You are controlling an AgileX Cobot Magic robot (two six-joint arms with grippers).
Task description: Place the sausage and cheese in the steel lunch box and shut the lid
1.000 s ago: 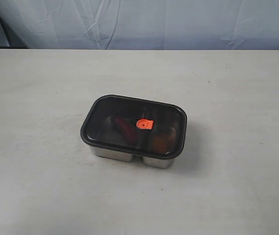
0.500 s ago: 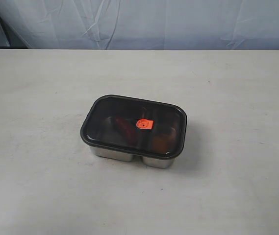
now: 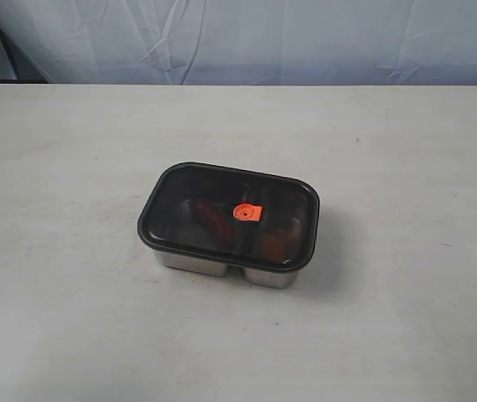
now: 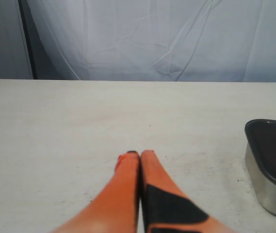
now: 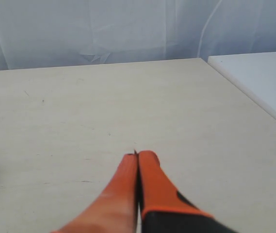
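Note:
The steel lunch box (image 3: 189, 263) stands mid-table with the dark translucent lid (image 3: 179, 191) seated on top, its orange valve (image 3: 246, 213) at centre. Through the lid I make out the red sausage (image 3: 211, 219) in the larger compartment and the dim orange cheese (image 3: 273, 242) in the smaller one. One corner of the box (image 4: 271, 194) and lid (image 4: 273, 145) shows in the left wrist view. My left gripper (image 4: 140, 154) is shut and empty over bare table, apart from the box. Over bare table too, my right gripper (image 5: 138, 155) is shut and empty. Neither gripper shows in the exterior view.
The white table (image 3: 406, 151) runs back to a pale draped curtain (image 3: 305, 38). A second white surface (image 5: 259, 77) adjoins the table's edge in the right wrist view.

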